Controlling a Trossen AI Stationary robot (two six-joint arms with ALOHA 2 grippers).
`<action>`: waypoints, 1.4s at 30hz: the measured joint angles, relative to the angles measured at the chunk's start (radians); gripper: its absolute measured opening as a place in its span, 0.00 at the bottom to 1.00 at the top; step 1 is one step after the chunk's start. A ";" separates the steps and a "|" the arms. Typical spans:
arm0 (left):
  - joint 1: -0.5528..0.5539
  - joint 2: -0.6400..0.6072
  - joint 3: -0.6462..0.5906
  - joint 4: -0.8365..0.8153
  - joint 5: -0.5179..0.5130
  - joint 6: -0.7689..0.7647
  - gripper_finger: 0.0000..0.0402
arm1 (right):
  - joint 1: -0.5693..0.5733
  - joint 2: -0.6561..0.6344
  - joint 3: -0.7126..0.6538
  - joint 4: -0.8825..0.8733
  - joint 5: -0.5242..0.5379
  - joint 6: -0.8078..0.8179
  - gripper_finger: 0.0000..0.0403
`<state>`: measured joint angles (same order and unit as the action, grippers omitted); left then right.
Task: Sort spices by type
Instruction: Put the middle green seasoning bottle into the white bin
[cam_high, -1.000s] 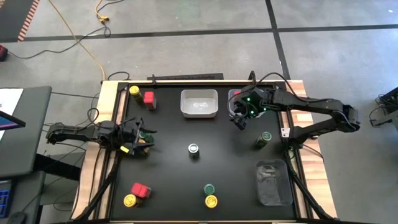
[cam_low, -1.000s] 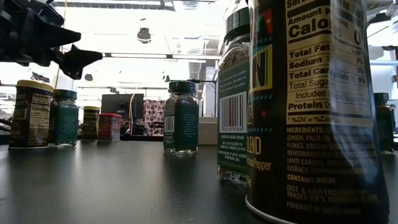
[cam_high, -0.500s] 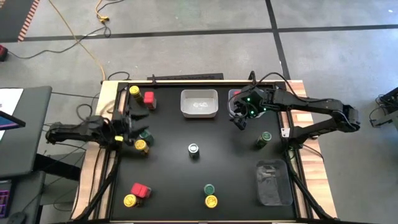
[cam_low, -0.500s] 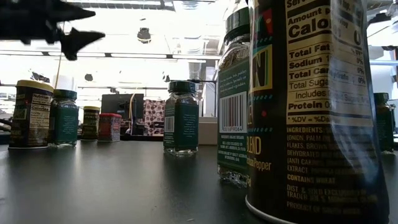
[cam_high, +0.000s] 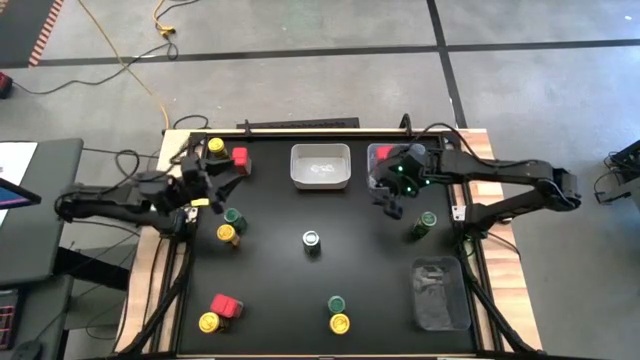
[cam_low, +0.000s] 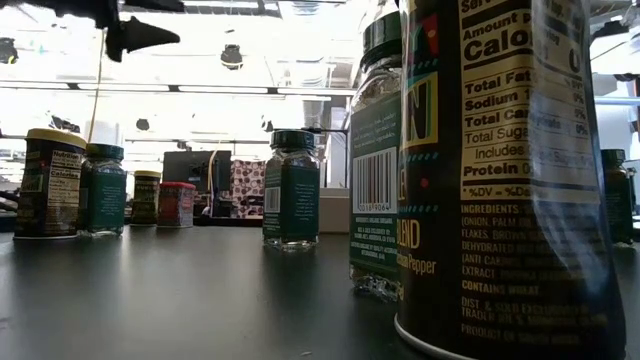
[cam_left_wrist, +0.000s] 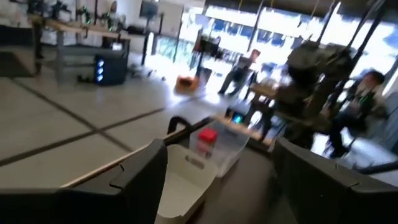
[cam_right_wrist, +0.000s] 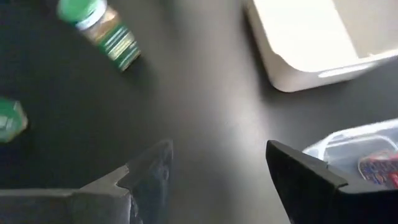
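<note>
Two claws gaping, left claw near red box, right claw aloft

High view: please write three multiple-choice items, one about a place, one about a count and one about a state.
1. Where on the table does the white rectangular plastic bin stand?
A. bottom right corner
B. bottom left corner
C. top edge, middle

2. How many yellow-lidded round jars stand on the table?
A. two
B. four
C. seven

3. How is the right gripper?
A. open, empty
B. shut on a green jar
C. shut on a red box

Key: 1 C, it sits mid-table at the top edge; 2 B, four yellow lids show; 3 A, the fingers stand apart with nothing between them.
</note>
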<state>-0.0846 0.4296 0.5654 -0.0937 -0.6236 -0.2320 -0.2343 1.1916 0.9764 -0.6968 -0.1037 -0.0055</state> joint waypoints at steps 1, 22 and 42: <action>0.004 0.042 0.027 -0.011 -0.005 -0.011 0.69 | 0.012 -0.010 0.000 -0.019 0.000 -0.025 0.71; 0.162 0.496 0.339 -0.251 -0.008 -0.304 0.69 | 0.066 -0.596 -0.305 0.057 -0.003 0.003 0.71; 0.148 0.770 0.664 -0.746 0.100 -0.485 0.69 | 0.085 -0.766 -0.514 0.295 -0.004 0.076 0.71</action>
<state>0.0631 1.1998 1.2295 -0.8395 -0.5233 -0.7174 -0.1497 0.4252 0.4622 -0.4015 -0.1074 0.0704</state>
